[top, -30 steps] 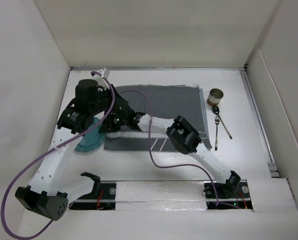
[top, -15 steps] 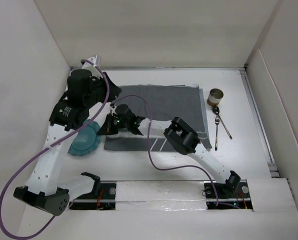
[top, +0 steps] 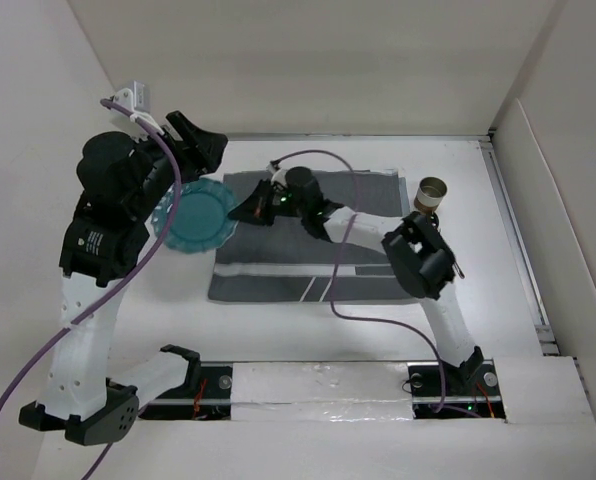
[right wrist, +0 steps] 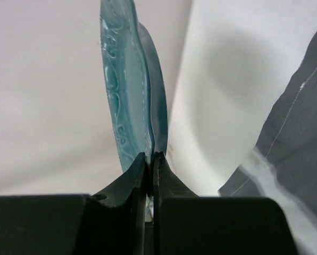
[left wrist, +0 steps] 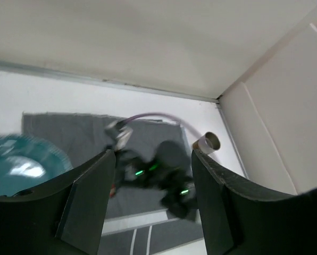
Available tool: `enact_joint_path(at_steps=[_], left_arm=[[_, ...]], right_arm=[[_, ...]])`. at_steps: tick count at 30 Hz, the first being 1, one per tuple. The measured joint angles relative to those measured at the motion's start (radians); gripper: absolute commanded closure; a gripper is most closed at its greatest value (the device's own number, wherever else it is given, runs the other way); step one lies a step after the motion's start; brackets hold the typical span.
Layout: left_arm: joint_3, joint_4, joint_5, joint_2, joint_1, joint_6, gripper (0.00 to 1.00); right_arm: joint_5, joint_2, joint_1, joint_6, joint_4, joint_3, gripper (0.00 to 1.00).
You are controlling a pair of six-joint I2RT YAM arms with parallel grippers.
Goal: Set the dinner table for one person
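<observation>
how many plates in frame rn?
1. The teal plate is pinched at its rim by the right hand, at the grey mat's left edge. None seen elsewhere; others may be hidden.

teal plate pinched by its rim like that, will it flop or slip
Probably stiff: the teal plate shows no sag though the right gripper pinches only its rim. Its glossy, translucent surface suggests it is slippery, perhaps breakable. An edge grip may let it swivel.

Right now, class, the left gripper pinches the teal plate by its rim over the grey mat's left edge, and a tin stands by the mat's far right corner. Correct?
No: the right gripper pinches the plate, jaws shut on its rim in the right wrist view. The left gripper stands open, holding nothing. The rest is right.
</observation>
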Motion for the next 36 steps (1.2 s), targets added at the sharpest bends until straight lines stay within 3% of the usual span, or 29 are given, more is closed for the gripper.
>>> enact_joint_path(at_steps=[10,17,25,36], left_arm=[[-0.241,0.005,-0.036,-0.059,0.002,-0.006,0.43],[-0.317,0.007,0.023,-0.021,0.002,-0.034,0.43],[-0.372,0.059,0.076,0.0,-0.004,-0.046,0.43],[-0.457,0.104,0.095,0.012,-0.02,-0.048,0.43]], right_arm=[[-0.017,-0.591,-0.291,-0.077,0.079,-0.572,1.0],[-0.046,-0.796,-0.414,-0.131,0.005,-0.883,1.0],[-0.074,-0.808,-0.511,-0.168,-0.021,-0.962,1.0],[-0.052,-0.584,-0.523,-0.206,-0.01,-0.851,1.0]])
